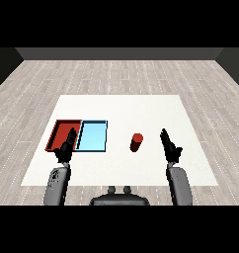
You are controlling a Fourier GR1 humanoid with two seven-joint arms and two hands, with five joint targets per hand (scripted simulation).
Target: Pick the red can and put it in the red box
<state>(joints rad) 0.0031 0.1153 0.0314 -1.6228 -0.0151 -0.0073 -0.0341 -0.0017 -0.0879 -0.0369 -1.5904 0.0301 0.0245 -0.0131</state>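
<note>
The red can (136, 142) stands upright on the white table (141, 111), right of centre. My right hand (170, 147) is a short way to the can's right, apart from it, with its fingers straight and nothing in it. The red tray (59, 128) lies at the table's left with the light blue tray (93, 135) right beside it. My left hand (66, 146) hovers over the red tray's near right corner, fingers straight and holding nothing, and hides part of that tray.
The table's near edge runs beneath both forearms. Grey wood floor surrounds the table on all sides.
</note>
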